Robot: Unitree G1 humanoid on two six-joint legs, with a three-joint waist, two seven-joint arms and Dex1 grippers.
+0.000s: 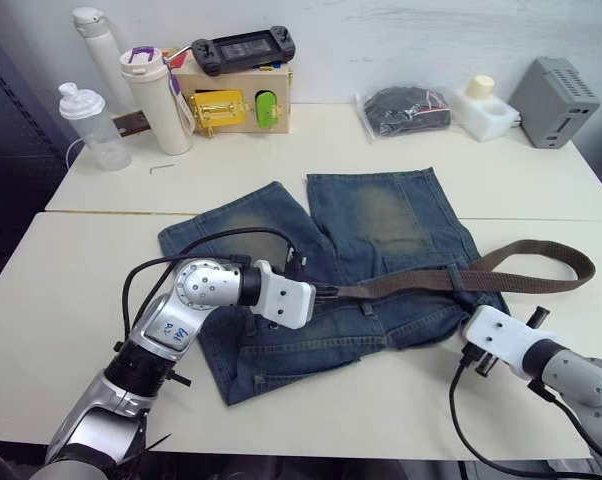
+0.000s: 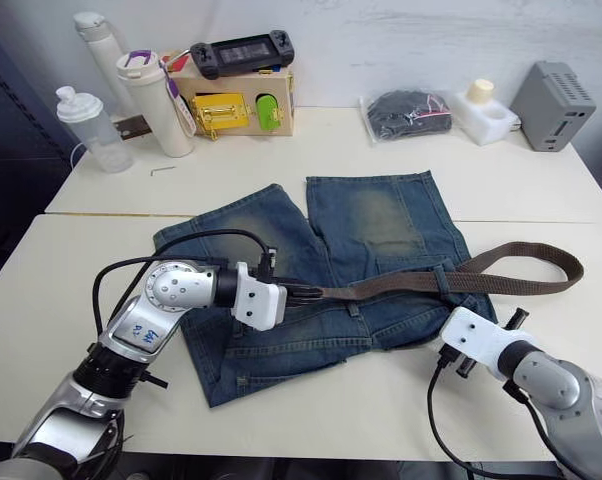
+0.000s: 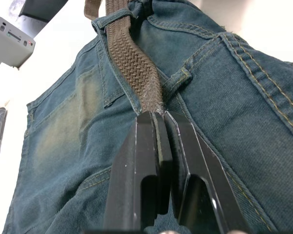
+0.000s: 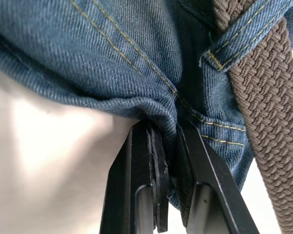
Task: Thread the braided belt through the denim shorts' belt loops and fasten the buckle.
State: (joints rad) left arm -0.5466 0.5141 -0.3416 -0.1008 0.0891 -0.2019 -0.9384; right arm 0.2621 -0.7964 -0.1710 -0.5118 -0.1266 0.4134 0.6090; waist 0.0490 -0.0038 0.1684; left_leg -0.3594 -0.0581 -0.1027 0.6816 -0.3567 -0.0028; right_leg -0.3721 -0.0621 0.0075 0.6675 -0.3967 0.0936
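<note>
Pinching limp braided belt (image 3: 137,73) in left gripper (image 3: 162,117), right gripper (image 4: 168,129) clamping soft denim shorts (image 1: 381,215) waistband near tabletop's front edge; regrip near tip.

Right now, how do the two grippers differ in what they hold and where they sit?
The left gripper is shut on the braided belt over the middle of the waistband; the right gripper is shut on the denim shorts at their edge. Both pinch something, but only the right one lies low over the table.
</note>
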